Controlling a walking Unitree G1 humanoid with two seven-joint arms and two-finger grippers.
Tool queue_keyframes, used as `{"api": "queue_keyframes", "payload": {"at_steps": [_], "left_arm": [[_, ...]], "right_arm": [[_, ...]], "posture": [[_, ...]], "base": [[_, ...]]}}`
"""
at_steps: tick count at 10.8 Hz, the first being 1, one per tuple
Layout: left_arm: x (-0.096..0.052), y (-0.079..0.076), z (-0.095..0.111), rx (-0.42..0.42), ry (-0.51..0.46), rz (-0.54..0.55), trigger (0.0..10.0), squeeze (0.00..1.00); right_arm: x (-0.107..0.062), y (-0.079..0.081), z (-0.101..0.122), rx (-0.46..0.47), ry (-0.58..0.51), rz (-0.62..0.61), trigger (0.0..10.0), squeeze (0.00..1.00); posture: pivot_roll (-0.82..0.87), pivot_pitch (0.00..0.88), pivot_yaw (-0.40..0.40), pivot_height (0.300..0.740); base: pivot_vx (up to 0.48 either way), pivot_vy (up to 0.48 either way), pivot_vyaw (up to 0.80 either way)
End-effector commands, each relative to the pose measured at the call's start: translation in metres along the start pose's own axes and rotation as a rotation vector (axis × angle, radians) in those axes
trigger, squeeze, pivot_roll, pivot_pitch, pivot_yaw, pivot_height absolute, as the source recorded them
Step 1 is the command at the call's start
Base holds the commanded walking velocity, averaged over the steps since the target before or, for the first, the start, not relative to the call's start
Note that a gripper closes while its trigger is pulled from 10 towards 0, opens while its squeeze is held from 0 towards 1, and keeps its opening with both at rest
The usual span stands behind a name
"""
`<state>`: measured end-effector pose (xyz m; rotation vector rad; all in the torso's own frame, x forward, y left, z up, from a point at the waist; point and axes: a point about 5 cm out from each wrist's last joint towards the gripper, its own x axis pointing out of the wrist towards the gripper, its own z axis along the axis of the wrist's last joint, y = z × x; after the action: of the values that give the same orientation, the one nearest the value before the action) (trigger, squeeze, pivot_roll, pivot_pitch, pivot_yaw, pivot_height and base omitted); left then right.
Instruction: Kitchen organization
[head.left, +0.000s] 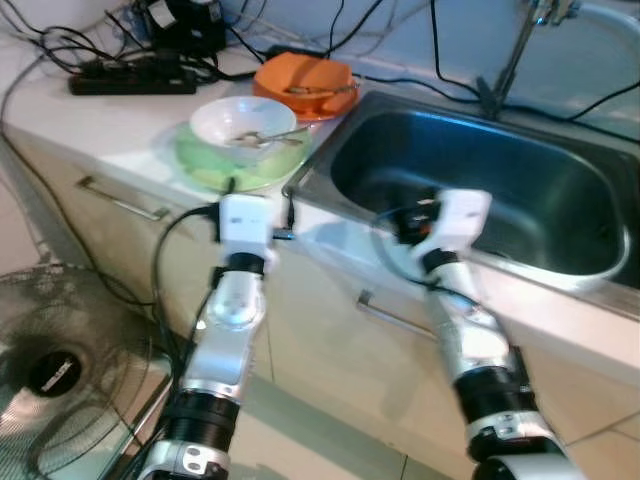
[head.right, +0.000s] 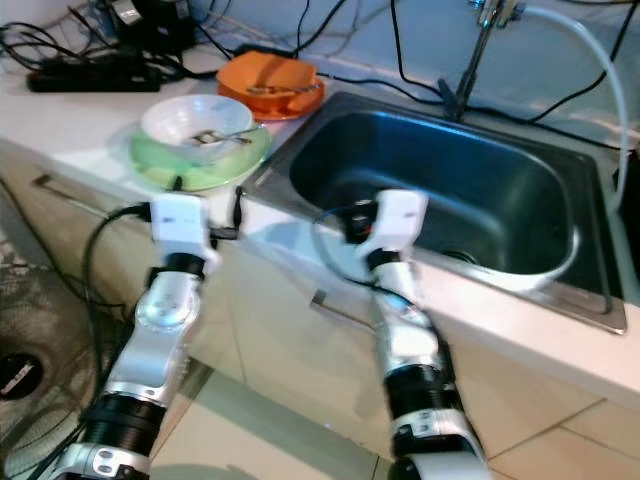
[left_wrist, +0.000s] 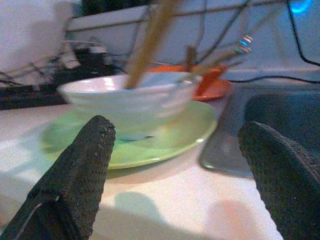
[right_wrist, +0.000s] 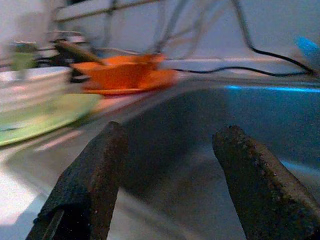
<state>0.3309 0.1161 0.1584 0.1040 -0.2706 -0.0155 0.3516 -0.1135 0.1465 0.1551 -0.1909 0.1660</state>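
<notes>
A white bowl (head.left: 243, 125) holding a spoon and chopsticks sits on a green plate (head.left: 215, 165) on the counter, left of the steel sink (head.left: 480, 190). Behind them lies an orange plate (head.left: 305, 82) with an orange bowl on it. My left gripper (left_wrist: 175, 170) is open, low over the counter just in front of the green plate (left_wrist: 165, 135). My right gripper (right_wrist: 167, 165) is open at the sink's front rim, facing the basin (right_wrist: 210, 130), with the orange dishes (right_wrist: 120, 75) beyond it.
A black power strip (head.left: 130, 78) and tangled cables lie at the back of the counter. A faucet (head.left: 520, 40) with a hose stands behind the sink. Cabinet handles (head.left: 120, 198) run below the counter, and a floor fan (head.left: 60, 370) stands at lower left.
</notes>
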Motion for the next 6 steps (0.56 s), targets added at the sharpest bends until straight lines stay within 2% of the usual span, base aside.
{"api": "queue_keyframes", "payload": {"at_steps": [1,6], "left_arm": [[-0.0011,0.0012,0.0028,-0.004,-0.016,0.000,10.0,0.00],[-0.0019,-0.0011,0.0036,0.000,-0.017,-0.008,10.0,0.00]], "right_arm": [[0.0006,-0.0017,0.0018,0.002,-0.007,-0.007,10.0,0.00],[0.0009,0.0004,0.0007,-0.004,-0.003,0.005,10.0,0.00]], "posture": [[0.20,0.050,-0.020,0.740],[0.20,0.048,-0.021,0.740]], "base": [[0.000,0.000,0.00],[0.000,0.000,0.00]]}}
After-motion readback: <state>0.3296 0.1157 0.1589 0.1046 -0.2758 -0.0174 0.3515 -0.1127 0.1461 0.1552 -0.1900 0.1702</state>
